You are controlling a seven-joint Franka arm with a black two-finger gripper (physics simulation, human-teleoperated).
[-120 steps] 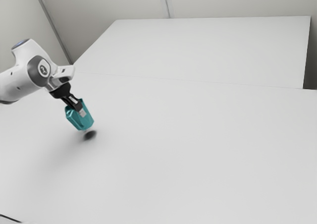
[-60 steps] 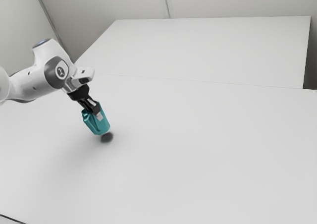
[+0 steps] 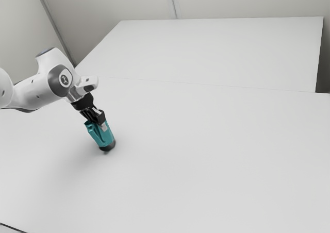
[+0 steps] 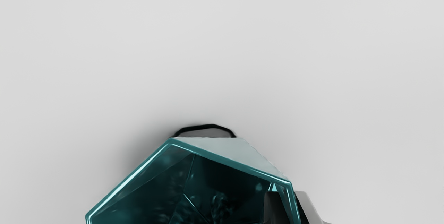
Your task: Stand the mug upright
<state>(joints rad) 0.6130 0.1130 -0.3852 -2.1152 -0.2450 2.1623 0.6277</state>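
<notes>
**Lowered the mug (image 3: 102, 136) since the earlier frame, base now down by the table (image 3: 206, 150)**

Have it at the exterior view's left, long axis near vertical, mouth up toward the gripper (image 3: 104, 125). Pinch its wall from inside and outside, jaws nearly closed.

White arm (image 3: 38, 91), grey joint ring (image 3: 58, 82) (round, badged)

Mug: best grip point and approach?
Probably the mug's rim, from above on the arm's side, one finger inside, one outside. Its wall looks thin, the mouth is wide and open, and the mug leans with that mouth toward the arm. The gripper is shut on the wall that way now.
</notes>
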